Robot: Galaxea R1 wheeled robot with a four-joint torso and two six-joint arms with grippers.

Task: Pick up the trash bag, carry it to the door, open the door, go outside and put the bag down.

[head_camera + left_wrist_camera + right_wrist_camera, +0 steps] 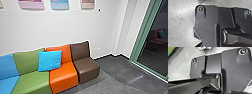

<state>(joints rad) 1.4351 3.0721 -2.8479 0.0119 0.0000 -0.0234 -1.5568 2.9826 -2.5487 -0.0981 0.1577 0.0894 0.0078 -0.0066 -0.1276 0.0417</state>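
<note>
a tight turn could clip the brown seat (87, 68) or green frame (140, 37). i can't tell either gripper's opening or hold.

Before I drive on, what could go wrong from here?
Two risks, as I judge it. The dark glass panel in a green metal frame shows what looks like a mirrored seat and cushion, so it could be misread as open space and bumped. And a crumpled whitish object lies just off the edge of the robot's wide dark plate; I can't tell what it is, but the base might push or catch it.
</note>
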